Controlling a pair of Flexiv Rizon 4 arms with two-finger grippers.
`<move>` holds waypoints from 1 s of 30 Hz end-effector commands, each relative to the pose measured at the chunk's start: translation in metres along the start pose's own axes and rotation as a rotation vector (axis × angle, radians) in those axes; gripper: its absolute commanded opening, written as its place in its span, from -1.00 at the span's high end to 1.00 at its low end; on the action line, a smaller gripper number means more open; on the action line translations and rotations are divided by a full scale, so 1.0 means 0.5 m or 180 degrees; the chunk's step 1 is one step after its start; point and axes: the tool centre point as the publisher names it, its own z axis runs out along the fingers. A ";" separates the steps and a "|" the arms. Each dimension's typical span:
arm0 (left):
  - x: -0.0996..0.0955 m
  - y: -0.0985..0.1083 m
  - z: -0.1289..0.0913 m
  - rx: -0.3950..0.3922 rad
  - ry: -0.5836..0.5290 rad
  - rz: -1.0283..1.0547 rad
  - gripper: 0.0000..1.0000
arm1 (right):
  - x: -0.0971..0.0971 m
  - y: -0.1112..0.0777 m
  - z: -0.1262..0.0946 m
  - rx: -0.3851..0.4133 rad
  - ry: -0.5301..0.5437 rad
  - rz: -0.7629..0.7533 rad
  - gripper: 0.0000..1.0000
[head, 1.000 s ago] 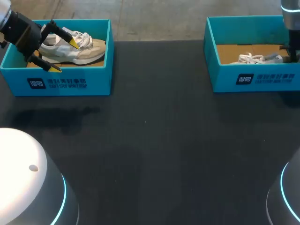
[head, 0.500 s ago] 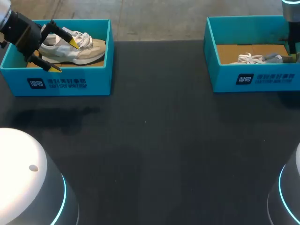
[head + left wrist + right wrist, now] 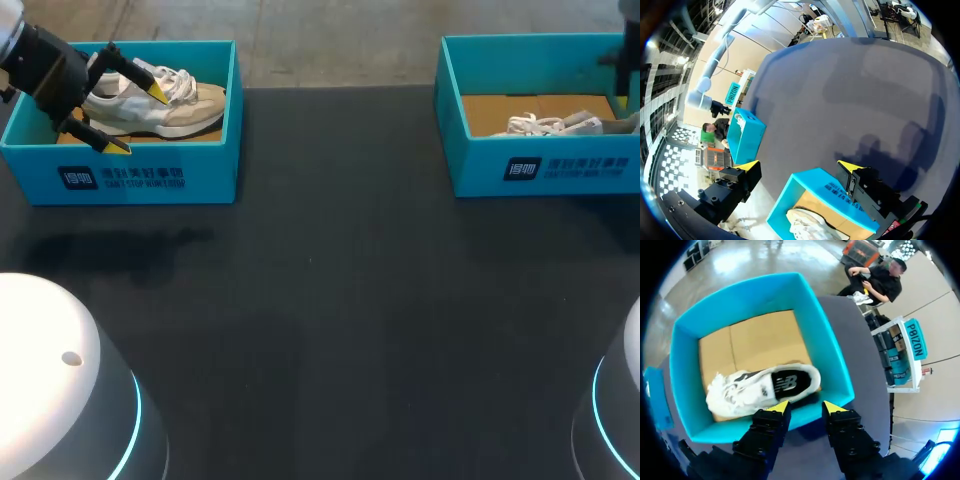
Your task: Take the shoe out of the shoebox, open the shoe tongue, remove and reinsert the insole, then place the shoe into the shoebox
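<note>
Evidently the right gripper [image 3: 805, 407] had been lifted clear of the right box [image 3: 740, 295], slightly parted and empty; its shoe [image 3: 765, 387] was left inside. The left gripper [image 3: 137, 120] was kept spread wide and empty over the other shoe [image 3: 175, 110], so nothing had been extracted.

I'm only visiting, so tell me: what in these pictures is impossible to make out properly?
Right gripper: nearly all cut off by the head view's edge.
Right shoe: in the head view its lower part is hidden behind the right shoebox wall.
Left shoe: its inside is hidden by its own upper in the head view; the left wrist view's edge cuts most of it off.
</note>
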 end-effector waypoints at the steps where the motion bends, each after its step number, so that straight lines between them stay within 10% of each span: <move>1: 0.000 -0.001 -0.001 -0.0006 0.0010 0.0001 -1.00 | -0.001 -0.047 -0.034 -0.0281 0.0206 -0.0071 0.16; 26: 0.000 -0.001 -0.001 -0.0006 0.0010 0.0001 -1.00 | 0.062 -0.210 -0.099 -0.0172 0.0453 -0.0198 0.04; 27: -0.004 0.003 -0.010 -0.0154 0.0080 0.0138 -1.00 | 0.063 -0.216 -0.098 -0.0143 0.0459 -0.0225 -0.04; 29: -0.006 0.016 -0.018 -0.0265 0.0172 0.0341 -1.00 | 0.063 -0.222 -0.093 -0.0114 0.0452 -0.0205 -1.00; 30: -0.006 0.025 -0.021 -0.0299 0.0176 0.0415 -1.00 | 0.063 -0.223 -0.090 -0.0101 0.0452 -0.0179 -1.00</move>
